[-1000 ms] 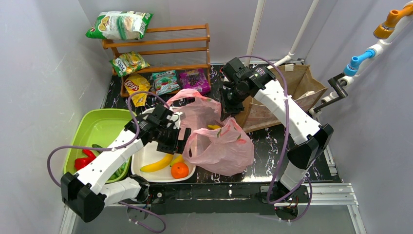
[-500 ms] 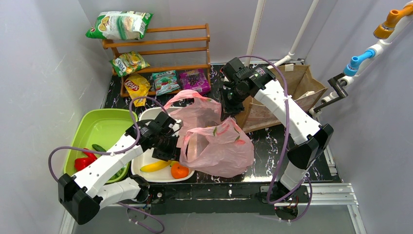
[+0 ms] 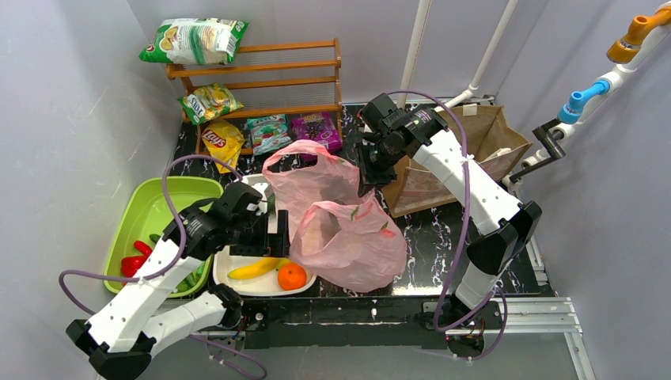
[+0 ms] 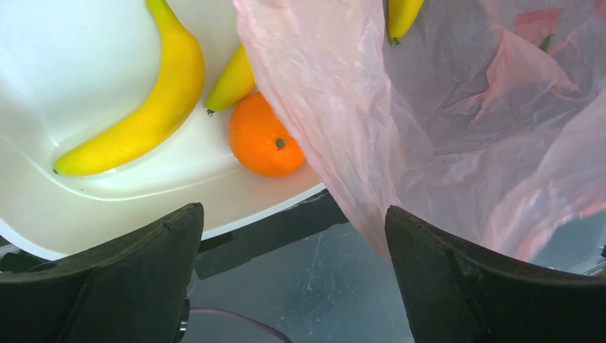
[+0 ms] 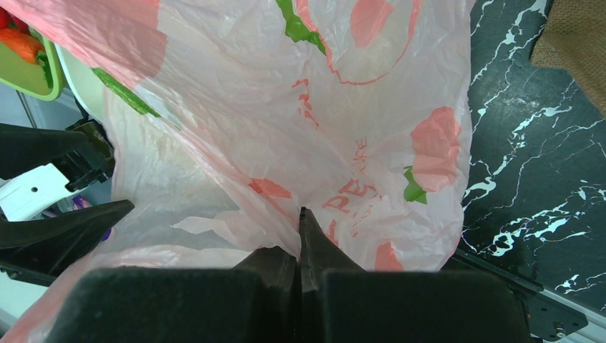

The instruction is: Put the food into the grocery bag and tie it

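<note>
- A thin pink bag (image 3: 348,237) printed with red fruit sits slumped on a dark table (image 3: 443,229), with its mouth held open.
- The right end effector (image 5: 300,214) is closed tight. It pinches a fold of the bag's rim and holds it up.
- The left end effector (image 4: 291,214) is spread wide and grips nothing. It hovers over the near edge of a white tray (image 4: 64,64), just beside the bag's left wall.
- In the tray lie an orange (image 4: 264,143), a long banana (image 4: 143,100) and a second banana (image 4: 232,82). The second banana is partly hidden behind the pink film, just beside the orange.
- The tip of a third banana (image 4: 402,16) shows at the top of the left wrist view. It appears to be already inside the bag, though too little is visible to be sure.
- The task looks to be at an early stage, with at most one fruit bagged.
- The orange and two bananas are yet to go in, and the handles are not tied.
</note>
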Available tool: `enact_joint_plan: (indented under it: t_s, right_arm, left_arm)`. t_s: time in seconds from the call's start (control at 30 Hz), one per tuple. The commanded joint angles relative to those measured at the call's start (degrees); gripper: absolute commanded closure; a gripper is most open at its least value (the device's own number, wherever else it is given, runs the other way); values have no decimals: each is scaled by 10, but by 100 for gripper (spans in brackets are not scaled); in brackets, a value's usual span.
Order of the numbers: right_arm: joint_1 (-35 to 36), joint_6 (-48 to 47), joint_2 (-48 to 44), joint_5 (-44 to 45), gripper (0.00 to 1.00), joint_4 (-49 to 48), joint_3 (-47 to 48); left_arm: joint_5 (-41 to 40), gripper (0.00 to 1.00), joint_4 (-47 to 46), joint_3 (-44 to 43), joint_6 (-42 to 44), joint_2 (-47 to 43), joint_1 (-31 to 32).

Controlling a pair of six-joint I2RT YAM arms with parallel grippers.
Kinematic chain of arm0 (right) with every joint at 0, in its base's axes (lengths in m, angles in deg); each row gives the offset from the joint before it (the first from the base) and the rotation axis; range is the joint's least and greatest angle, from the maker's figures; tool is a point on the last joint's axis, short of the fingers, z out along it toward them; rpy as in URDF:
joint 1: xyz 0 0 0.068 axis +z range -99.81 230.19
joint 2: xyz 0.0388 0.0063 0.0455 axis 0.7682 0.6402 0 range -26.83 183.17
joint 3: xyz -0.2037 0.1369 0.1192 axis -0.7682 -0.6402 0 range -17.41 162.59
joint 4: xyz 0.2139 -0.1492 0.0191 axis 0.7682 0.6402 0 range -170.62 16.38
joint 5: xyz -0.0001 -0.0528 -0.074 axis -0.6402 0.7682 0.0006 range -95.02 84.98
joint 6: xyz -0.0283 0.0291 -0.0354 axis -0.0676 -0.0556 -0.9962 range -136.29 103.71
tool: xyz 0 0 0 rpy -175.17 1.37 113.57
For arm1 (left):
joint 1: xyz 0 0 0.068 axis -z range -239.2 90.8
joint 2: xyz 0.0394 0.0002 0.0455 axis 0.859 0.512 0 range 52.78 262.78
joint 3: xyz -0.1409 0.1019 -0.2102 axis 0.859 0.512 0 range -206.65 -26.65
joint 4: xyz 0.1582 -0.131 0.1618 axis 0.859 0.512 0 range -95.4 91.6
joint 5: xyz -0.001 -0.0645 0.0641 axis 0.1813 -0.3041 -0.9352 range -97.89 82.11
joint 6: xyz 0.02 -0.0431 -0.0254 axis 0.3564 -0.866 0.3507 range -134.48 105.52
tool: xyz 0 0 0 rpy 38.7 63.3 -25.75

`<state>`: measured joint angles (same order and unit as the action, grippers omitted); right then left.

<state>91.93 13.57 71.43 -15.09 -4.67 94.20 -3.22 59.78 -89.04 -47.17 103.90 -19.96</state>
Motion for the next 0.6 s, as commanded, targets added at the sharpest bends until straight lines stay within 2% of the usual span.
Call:
enact_joint_plan:
  t_s: [0.0, 0.2, 0.33, 0.47, 0.57]
  right_arm:
    - [-3, 4, -17, -10, 99, -9, -5]
    - [-3, 7, -25, -12, 99, -13, -19]
    - [-10, 28, -34, 14, 99, -6, -30]
    - [-43, 60, -61, -12, 99, -36, -79]
    - [-62, 74, -80, -25, 99, -52, -114]
  left_arm:
    - [-15, 2, 10, 9, -37, -31, 3]
    - [-24, 2, 30, 14, -51, -35, 2]
    - [0, 9, 39, 29, -38, -32, 3]
    - [32, 16, 26, 62, -20, -54, 3]
    - [46, 15, 11, 84, -6, -51, 3]
